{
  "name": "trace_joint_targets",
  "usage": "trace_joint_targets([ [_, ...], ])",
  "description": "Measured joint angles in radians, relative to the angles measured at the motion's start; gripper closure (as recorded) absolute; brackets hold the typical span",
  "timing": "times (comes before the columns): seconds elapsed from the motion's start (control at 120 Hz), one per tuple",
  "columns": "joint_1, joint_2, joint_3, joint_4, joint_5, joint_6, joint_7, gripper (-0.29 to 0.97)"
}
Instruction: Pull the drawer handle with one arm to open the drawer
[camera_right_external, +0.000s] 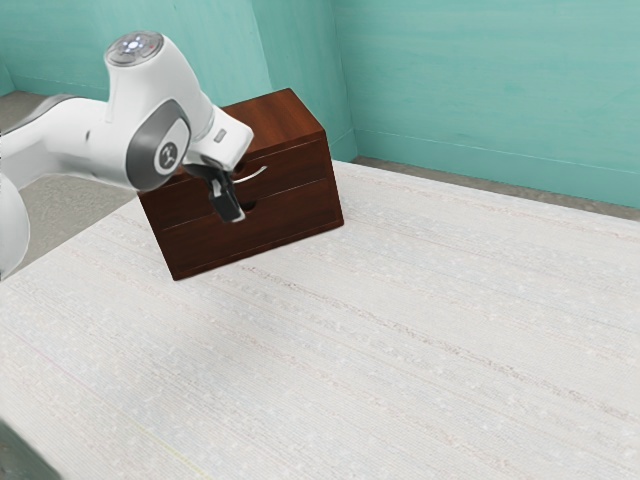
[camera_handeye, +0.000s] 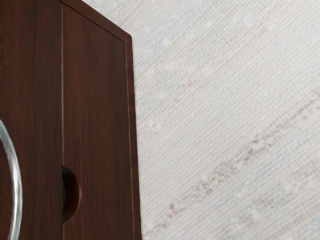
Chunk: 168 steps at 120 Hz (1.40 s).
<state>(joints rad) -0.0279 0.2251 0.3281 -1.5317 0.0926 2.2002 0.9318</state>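
Observation:
A dark brown wooden drawer box (camera_right_external: 245, 180) stands on the white table (camera_right_external: 400, 330) toward the back, at the exterior view's left. A curved silver handle (camera_right_external: 254, 175) runs across its upper drawer front, which sits flush with the box. My black gripper (camera_right_external: 233, 208) hangs right in front of that drawer face, just below and beside the handle's near end. In the wrist view the wooden front (camera_handeye: 95, 125) is close, with a stretch of the silver handle (camera_handeye: 13, 175) and a round finger notch (camera_handeye: 71, 195) in the lower panel.
The white arm (camera_right_external: 150, 130) comes in from the exterior view's left and covers part of the box's left side. Teal walls (camera_right_external: 480, 70) rise behind the table. The pale tabletop (camera_handeye: 230, 125) stretches wide in front of the box.

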Motion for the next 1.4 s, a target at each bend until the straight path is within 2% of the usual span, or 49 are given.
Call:
trace_joint_targets([
  [0.758, 0.072, 0.164, -0.010, 0.180, -0.056, -0.005, 0.003, 0.00],
  [1.4, 0.088, 0.208, -0.013, 0.179, -0.060, 0.053, 0.002, 0.00],
])
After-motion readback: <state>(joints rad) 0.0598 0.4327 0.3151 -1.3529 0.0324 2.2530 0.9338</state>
